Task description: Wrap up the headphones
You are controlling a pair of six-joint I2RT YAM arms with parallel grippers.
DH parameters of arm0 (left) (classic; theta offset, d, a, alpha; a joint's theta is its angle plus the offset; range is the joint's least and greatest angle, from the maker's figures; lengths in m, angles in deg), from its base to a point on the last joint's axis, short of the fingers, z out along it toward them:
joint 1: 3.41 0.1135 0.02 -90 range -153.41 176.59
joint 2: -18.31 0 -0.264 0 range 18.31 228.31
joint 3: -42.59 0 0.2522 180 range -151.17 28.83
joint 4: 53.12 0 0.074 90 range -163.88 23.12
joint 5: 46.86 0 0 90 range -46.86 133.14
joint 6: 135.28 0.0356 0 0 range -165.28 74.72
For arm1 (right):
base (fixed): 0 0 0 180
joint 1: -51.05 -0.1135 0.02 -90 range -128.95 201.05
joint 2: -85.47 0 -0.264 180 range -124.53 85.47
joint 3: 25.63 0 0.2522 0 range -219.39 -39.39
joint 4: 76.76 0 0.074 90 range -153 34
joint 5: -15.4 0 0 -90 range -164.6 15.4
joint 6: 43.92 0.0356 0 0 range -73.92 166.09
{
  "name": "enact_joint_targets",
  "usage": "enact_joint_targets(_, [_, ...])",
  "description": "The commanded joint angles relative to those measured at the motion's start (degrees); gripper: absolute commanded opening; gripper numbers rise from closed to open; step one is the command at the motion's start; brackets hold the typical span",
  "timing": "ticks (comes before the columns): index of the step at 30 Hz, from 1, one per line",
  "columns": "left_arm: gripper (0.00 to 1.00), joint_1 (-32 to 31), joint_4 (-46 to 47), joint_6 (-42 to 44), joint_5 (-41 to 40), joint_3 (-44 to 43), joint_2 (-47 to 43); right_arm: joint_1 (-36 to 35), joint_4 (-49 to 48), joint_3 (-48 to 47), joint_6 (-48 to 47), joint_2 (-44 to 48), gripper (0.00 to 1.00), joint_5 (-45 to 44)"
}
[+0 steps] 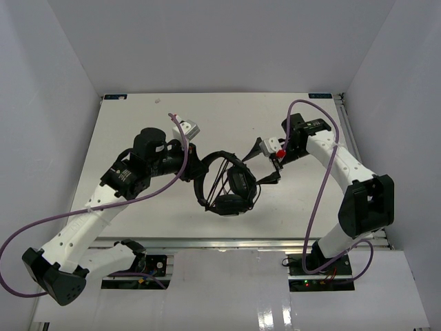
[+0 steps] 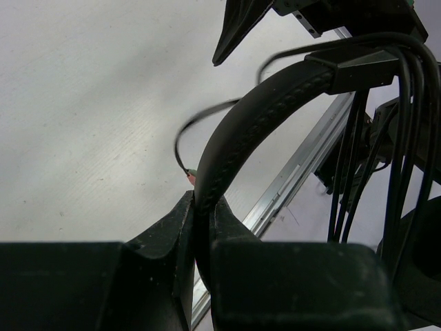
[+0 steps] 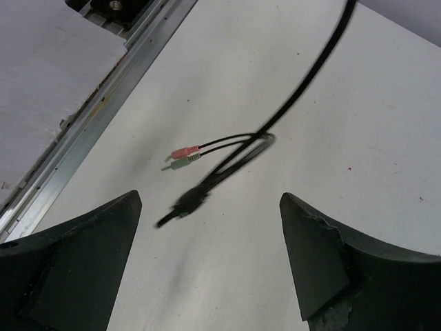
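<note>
The black headphones [image 1: 231,185] hang above the table with several turns of thin cable [image 2: 406,138] strung across the headband [image 2: 262,110]. My left gripper [image 2: 203,200] is shut on the padded headband, its jaws pinching it from both sides; in the top view this gripper [image 1: 196,167] is at the headset's left. My right gripper [image 3: 210,200] hangs open above the loose cable end [image 3: 186,203], which looks blurred. The pink plug [image 3: 185,151] and green plug [image 3: 185,163] dangle in the air just beyond it. Seen from the top, the right gripper [image 1: 266,161] is at the headset's upper right.
An aluminium rail [image 1: 241,241] runs along the table's near edge and shows in both wrist views [image 2: 296,172] [image 3: 89,117]. Purple robot cables [image 1: 317,200] loop beside each arm. White walls enclose the table on three sides.
</note>
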Motion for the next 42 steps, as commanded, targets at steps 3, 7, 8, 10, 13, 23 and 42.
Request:
enact_joint_targets(3, [0.00, -0.2, 0.5, -1.2, 1.5, -3.4, -2.9, -0.4, -2.7, 0.7, 2.2, 5.2, 0.88, -2.2])
enact_joint_targets(7, [0.00, -0.2, 0.1, -1.3, 1.3, -3.6, -3.5, -0.5, -10.6, 4.5, 8.2, 8.5, 0.88, -4.6])
enact_joint_targets(8, [0.00, -0.2, 0.0, -1.3, 1.2, -3.7, -3.7, -0.6, -12.8, 6.0, 9.6, 9.6, 0.88, -4.9])
enact_joint_targets(10, [0.00, -0.2, -0.1, -1.5, 0.5, -3.9, -4.1, -0.9, -17.8, 9.1, 13.8, 10.7, 0.88, -5.2])
enact_joint_targets(13, [0.00, -0.2, -0.1, -2.1, -2.2, -4.5, -4.9, -1.8, -31.9, 15.0, 28.1, 13.6, 0.85, -5.8])
enact_joint_targets(23, [0.00, -0.2, 0.0, -3.4, -3.7, -7.5, -5.2, -2.3, -72.5, 33.9, 63.9, 25.1, 0.87, -17.0])
enact_joint_targets(42, [0.00, -0.2, -0.4, -4.8, -2.6, -10.3, -4.7, -3.9, -119.0, 39.7, 112.8, 14.4, 0.96, -12.2])
